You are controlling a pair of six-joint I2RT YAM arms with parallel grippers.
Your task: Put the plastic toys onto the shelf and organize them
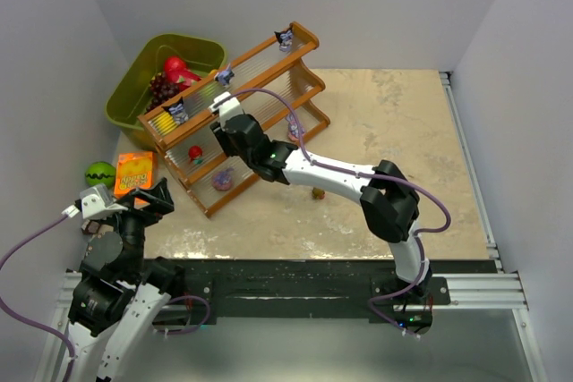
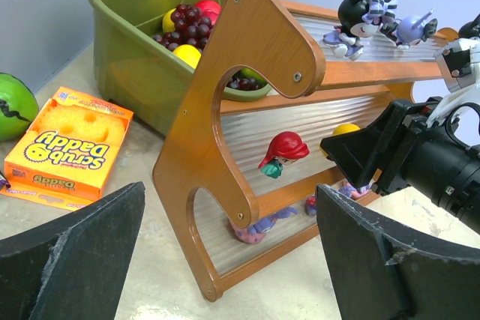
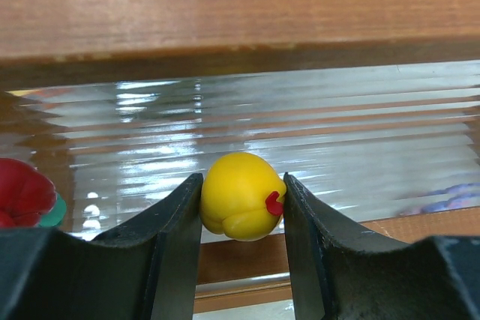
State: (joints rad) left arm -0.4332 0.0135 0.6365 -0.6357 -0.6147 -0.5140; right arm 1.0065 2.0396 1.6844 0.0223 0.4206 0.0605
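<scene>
- Right wrist view: the right gripper [image 3: 242, 185] is closed on a round yellow toy [image 3: 236, 198], with one finger pressed on each side of it.
- The yellow toy is at the middle step of the shelf [image 3: 225, 5], in front of the clear ribbed plastic. I cannot tell if it touches the step.
- A red-haired toy [image 3: 22, 192] sits on the same step. It is near the yellow toy but not touching it.
- The left gripper [image 2: 231, 215] is wide open and holds nothing. It is high over the tabletop [image 1: 403, 131], facing the wooden end of the shelf.
- Dark toys [image 1: 177, 112] stand on the top step, three of them, spread apart along it.
- A purple toy [image 2: 259, 226] lies on the bottom step.
- One small toy [image 1: 318, 192] sits alone on the tabletop, in front of the shelf and apart from it.
- A green bin [image 2: 135, 50] is just behind the shelf, with grapes [image 2: 187, 20] inside.
- An orange sponge box [image 2: 67, 144] lies beside the bin, and a green ball [image 2: 13, 106] is next to the box.
</scene>
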